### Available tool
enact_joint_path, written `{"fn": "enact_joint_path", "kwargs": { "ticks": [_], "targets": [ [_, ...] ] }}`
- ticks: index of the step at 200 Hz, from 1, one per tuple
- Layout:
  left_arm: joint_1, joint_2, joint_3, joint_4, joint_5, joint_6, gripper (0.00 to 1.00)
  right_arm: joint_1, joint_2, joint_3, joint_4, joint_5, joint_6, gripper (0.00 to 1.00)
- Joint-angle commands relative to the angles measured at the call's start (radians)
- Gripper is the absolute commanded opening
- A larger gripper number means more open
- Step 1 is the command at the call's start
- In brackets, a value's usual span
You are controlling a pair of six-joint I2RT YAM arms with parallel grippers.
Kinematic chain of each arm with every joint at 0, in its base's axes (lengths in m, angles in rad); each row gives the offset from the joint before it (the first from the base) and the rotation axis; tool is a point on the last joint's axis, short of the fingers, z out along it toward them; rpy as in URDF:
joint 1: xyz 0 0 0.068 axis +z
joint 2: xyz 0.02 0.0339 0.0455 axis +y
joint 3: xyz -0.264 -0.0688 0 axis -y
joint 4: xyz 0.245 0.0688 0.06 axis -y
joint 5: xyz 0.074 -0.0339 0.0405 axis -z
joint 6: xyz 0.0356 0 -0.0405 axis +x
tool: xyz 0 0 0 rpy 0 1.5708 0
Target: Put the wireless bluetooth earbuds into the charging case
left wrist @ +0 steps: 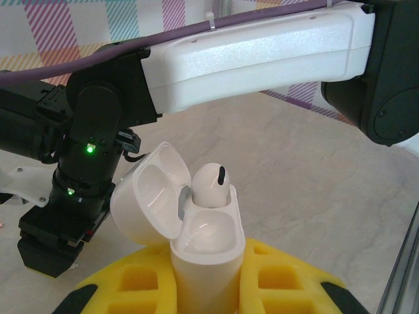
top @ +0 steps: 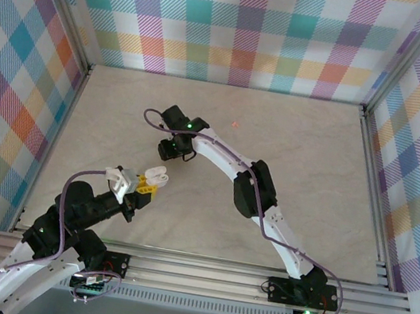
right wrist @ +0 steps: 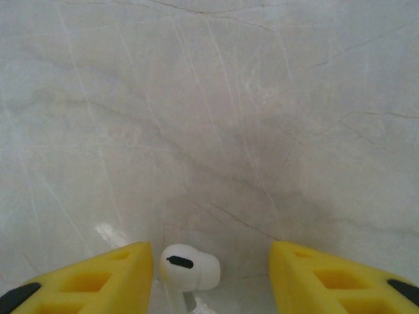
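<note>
Earbuds, two small ones of glossy white plastic, are in separate places. The seated earbud (left wrist: pixel 213 185) stands stem-down in the far socket of the charging case. The loose earbud (right wrist: pixel 188 268) lies on the worktop under the right arm's tool.

Pastel plaid walls (top: pixel 240 25) enclose a pale marbled stone-look worktop (top: pixel 291 154) on three sides. The white-and-black right arm (top: pixel 265 214) reaches from the near right corner toward the middle, and its right pincer (top: pixel 171 149) points down. In the wrist view the right pincer (right wrist: pixel 209 256) is spread. Its yellow foam fingers (right wrist: pixel 98 281) flank the loose earbud, which sits closer to the left-hand finger in that picture and appears to touch neither.

The black left arm (top: pixel 72 207) rises from the near left corner. Its left pincer (left wrist: pixel 206 291) is pressed onto the white pebble-shaped plastic charging case (left wrist: pixel 208 261) and holds it upright above the worktop, just near of the right pincer. The case's lid (left wrist: pixel 147 196) is swung open to the left, and the near socket is empty.

A tiny reddish speck (top: pixel 234 123) lies toward the far wall, too small to identify.
</note>
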Motion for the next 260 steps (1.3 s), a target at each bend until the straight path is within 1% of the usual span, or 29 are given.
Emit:
{"fn": "enact_joint_path", "kwargs": {
  "ticks": [1,76,118,147,165,204,208,225,242,260],
  "targets": [
    [0.001,-0.016,-0.016,0.042,-0.003,-0.029,0.00,0.025,0.041,0.015,0.004,0.015,0.007,0.47],
    [0.000,-0.036,-0.018,0.037,-0.022,-0.042,0.00,0.039,0.040,0.006,-0.011,0.026,0.008,0.37],
    [0.000,-0.046,-0.024,0.039,-0.048,-0.061,0.00,0.039,0.008,-0.009,-0.034,0.048,0.006,0.35],
    [0.000,-0.051,-0.023,0.035,-0.080,-0.074,0.00,0.037,-0.102,-0.179,0.048,0.073,0.013,0.32],
    [0.000,-0.049,-0.020,0.038,-0.080,-0.077,0.00,0.030,-0.181,-0.300,0.106,0.093,0.013,0.32],
    [0.000,-0.032,-0.024,0.051,-0.073,-0.092,0.00,-0.004,-0.310,-0.494,0.177,0.095,0.020,0.30],
    [0.000,-0.030,-0.024,0.087,-0.072,-0.091,0.00,-0.007,-0.325,-0.513,0.183,0.095,0.022,0.30],
    [0.000,-0.015,-0.023,0.100,-0.066,-0.098,0.00,-0.026,-0.380,-0.596,0.223,0.096,0.027,0.29],
    [0.000,-0.001,-0.017,0.105,-0.060,-0.100,0.00,-0.042,-0.423,-0.661,0.256,0.078,0.030,0.29],
    [0.000,0.007,-0.013,0.105,-0.059,-0.101,0.00,-0.049,-0.449,-0.690,0.286,0.038,0.012,0.30]
  ]
}}
